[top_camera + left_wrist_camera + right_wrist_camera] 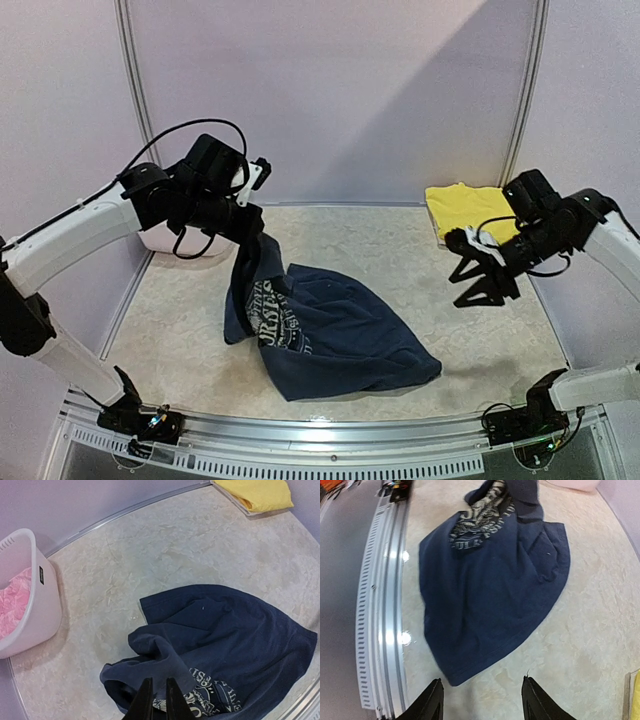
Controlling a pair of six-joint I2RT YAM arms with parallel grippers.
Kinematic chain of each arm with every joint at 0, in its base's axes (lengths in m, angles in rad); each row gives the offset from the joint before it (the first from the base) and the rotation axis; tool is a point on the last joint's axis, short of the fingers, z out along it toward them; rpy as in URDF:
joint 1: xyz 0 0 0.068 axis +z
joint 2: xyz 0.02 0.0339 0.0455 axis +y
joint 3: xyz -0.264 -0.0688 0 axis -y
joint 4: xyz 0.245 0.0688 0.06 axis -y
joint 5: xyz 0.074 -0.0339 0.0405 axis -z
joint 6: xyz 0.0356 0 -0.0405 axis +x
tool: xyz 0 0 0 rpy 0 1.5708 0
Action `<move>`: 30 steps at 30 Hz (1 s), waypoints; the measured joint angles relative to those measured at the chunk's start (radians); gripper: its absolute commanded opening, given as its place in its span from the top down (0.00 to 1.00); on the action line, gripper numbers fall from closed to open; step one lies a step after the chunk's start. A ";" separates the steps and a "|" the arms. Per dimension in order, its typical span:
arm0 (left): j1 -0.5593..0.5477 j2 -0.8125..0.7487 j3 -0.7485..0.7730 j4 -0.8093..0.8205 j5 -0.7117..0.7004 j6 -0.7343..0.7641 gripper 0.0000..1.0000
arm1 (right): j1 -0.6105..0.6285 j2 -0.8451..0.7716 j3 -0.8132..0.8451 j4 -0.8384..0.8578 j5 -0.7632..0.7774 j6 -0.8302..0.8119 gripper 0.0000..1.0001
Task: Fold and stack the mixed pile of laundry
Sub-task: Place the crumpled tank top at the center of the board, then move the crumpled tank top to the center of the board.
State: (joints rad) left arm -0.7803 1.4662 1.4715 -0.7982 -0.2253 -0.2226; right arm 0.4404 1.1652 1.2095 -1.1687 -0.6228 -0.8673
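Pale marbled desk [430,310] filled the middle of the top view. I saw the left arm reach in from the upper left, its hand [250,222] tipped downward and pinched on a lifted corner of the navy tank top [330,330], whose bulk lay heaped at lower centre. The right arm bent in from the right edge, its hand [465,290] hanging above bare desk, fingers spread, gripping nothing. The yellow garment [465,205] lay folded at upper right. In the left wrist view, the pink garment [12,600] sat in the white basket [45,605] at far left.

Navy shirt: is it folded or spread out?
Not folded: the navy shirt lies rumpled on the table, one end held up by the left end effector.
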 measured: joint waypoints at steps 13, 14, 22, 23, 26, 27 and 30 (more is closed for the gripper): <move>0.075 0.044 -0.040 -0.001 0.009 0.006 0.39 | 0.024 0.973 0.544 0.260 0.113 0.384 0.27; 0.078 0.021 -0.079 -0.003 0.008 -0.007 0.35 | 0.036 1.006 0.547 0.255 0.121 0.393 0.27; 0.185 -0.159 -0.433 0.007 0.121 -0.126 0.26 | 0.127 1.090 0.530 0.221 0.144 0.429 0.72; 0.190 -0.158 -0.455 0.009 0.133 -0.135 0.26 | 0.129 1.090 0.527 0.219 0.146 0.429 0.82; 0.193 -0.143 -0.533 0.037 0.170 -0.167 0.28 | 0.124 1.089 0.503 0.206 0.156 0.440 0.97; 0.193 -0.135 -0.551 0.044 0.177 -0.174 0.29 | 0.119 1.086 0.490 0.207 0.157 0.441 0.99; 0.194 -0.087 -0.597 0.062 0.177 -0.195 0.36 | 0.085 1.033 0.398 0.223 0.154 0.442 1.00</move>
State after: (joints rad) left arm -0.5865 1.3796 0.8749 -0.7364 -0.0479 -0.4171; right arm 0.5255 2.1986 1.6073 -0.9459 -0.4683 -0.4255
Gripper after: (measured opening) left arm 0.704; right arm 0.013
